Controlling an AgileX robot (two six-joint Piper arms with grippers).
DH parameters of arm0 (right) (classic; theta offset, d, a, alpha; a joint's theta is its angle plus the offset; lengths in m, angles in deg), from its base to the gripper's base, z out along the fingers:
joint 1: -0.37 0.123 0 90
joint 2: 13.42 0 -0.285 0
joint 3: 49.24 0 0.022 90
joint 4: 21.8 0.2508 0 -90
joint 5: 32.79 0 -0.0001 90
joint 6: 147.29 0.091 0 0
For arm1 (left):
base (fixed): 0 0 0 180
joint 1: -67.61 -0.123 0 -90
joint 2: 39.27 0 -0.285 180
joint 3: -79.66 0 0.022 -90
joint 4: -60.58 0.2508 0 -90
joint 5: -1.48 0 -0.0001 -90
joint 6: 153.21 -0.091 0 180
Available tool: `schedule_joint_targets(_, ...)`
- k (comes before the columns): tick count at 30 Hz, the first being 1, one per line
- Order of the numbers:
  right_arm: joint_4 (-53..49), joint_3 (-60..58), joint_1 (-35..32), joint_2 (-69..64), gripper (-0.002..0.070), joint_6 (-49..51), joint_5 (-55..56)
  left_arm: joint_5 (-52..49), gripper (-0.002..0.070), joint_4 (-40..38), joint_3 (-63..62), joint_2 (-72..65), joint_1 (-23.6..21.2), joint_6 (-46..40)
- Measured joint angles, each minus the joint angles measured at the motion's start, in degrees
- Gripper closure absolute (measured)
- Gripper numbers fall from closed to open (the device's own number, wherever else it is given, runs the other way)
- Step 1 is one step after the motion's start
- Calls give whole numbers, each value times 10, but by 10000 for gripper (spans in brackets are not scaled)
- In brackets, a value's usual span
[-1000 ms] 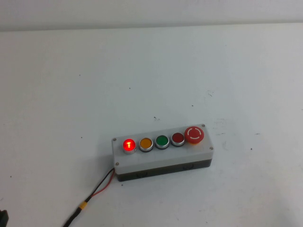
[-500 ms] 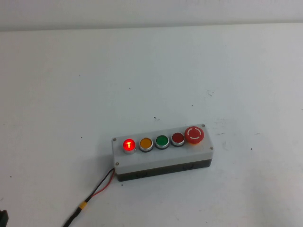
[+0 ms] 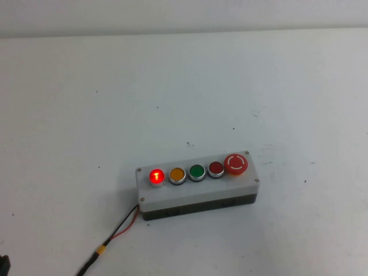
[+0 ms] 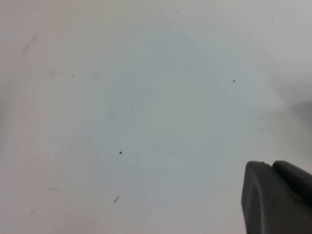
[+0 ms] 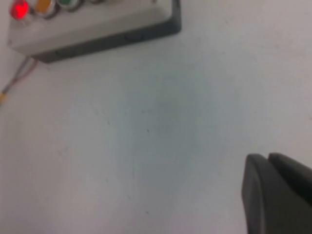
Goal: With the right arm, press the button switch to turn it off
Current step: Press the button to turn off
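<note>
Watching from the high camera, I find nearest me the red and black wires (image 3: 123, 225) running off the table's near edge at about 7 o'clock, with a small yellow connector (image 3: 100, 250) on them. They lead up to the light-grey box (image 3: 198, 190), which sits a little below and right of centre on the white table (image 3: 172, 86), angled slightly. On its top, the button switch (image 3: 156, 177) glows bright red at the box's 9 o'clock end; beside it run an orange button (image 3: 177, 175), a green button (image 3: 197, 172), a dark-red button (image 3: 216, 168) and the large mushroom button (image 3: 236, 164) at the 3 o'clock end.

My right gripper (image 5: 278, 195) shows only as a dark finger over bare table, well short of the box, whose lit button sits far off in that wrist view. My left gripper (image 4: 278, 197) hangs likewise over bare table. Both are clenched, holding nothing.
</note>
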Motion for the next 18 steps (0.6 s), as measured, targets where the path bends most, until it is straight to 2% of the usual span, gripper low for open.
schedule_joint_targets(4,-31,89,3,-137,692,-23,-50,0,677,0,0,0,0,0)
schedule_joint_targets(7,-43,139,37,-216,692,-30,-53,0,677,0,0,0,0,0)
schedule_joint_targets(9,-54,173,78,-263,692,-23,-51,0,677,0,0,0,0,0)
schedule_joint_targets(14,-123,299,230,-398,692,29,-46,0,677,0,0,0,0,0)
schedule_joint_targets(18,-159,407,318,-496,692,45,-48,0,677,0,0,0,0,0)
